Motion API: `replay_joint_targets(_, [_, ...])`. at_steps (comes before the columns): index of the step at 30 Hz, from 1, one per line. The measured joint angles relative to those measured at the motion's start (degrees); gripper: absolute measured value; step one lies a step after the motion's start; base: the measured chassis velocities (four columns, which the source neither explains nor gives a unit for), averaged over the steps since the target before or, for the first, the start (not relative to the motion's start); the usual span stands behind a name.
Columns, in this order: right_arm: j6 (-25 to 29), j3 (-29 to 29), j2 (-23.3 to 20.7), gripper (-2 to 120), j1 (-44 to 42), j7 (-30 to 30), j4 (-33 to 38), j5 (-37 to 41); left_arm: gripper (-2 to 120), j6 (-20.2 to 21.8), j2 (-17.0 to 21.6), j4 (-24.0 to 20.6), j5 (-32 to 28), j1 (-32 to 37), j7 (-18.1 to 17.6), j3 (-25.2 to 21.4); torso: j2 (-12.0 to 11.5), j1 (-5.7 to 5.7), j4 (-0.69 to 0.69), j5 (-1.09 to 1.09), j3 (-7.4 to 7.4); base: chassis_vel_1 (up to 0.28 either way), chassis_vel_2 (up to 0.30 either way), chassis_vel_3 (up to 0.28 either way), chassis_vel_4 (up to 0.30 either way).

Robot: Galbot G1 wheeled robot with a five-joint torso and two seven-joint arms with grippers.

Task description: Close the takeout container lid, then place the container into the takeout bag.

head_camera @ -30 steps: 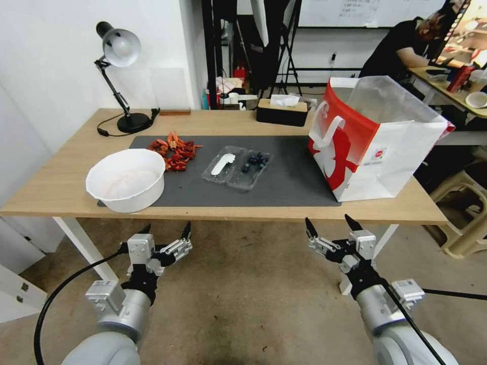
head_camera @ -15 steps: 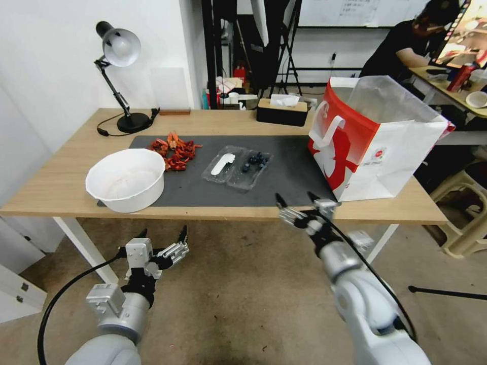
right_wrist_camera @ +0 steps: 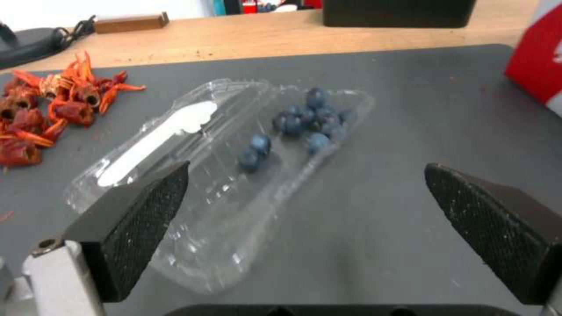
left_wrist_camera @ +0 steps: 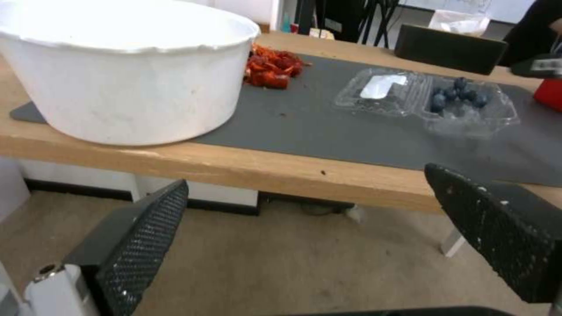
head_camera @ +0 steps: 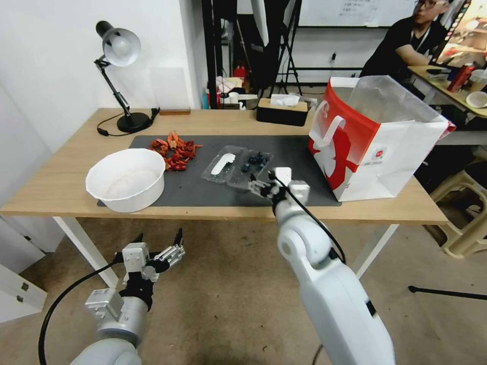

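Over the near edge of the wooden table (head_camera: 61, 195), the right arm reaches forward from low down, its right gripper (head_camera: 259, 186) hanging above the dark grey mat (head_camera: 299, 177) just beside the near right corner of the takeout container (head_camera: 237, 168); in the right wrist view the two black ribbed fingers (right_wrist_camera: 131, 221) stand wide apart, with nothing between them and the container ahead of them. The container lies open and flat near the middle of the mat, its berry half toward the takeout bag (head_camera: 373, 144) and the lid (head_camera: 221, 165), with its white oblong piece, toward the white bowl (head_camera: 126, 178). A pile of red crayfish shells (head_camera: 175, 150) sits on the mat behind the bowl, apart from the lid. Bare mat lies between the container and the bag, which stands upright at the table's right end, mouth open. A black tissue box (head_camera: 282, 111) rests at the far edge, a desk lamp (head_camera: 120, 76) at the far left corner. The left gripper (head_camera: 158, 242) waits in front of the table's near edge, fingers spread.
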Motion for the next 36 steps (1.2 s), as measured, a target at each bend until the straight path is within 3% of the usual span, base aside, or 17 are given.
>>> replay_joint_targets(9, [-1.9, -2.8, 1.4, 100, 6.4, 6.3, -7.3, 2.7, 100, -0.9, 0.3, 1.5, -0.1, 0.2, -0.3, -0.6, 0.0, 0.00, 0.00, 0.00, 0.00, 0.000, 0.000, 0.000, 0.000])
replay_joint_targets(36, [-1.8, -4.3, 1.9, 100, 6.0, 8.5, -10.6, 6.4, 100, -2.1, 0.5, 3.8, -0.3, -0.8, -1.0, -0.1, 0.0, 0.00, 0.00, 0.00, 0.00, 0.000, 0.000, 0.000, 0.000])
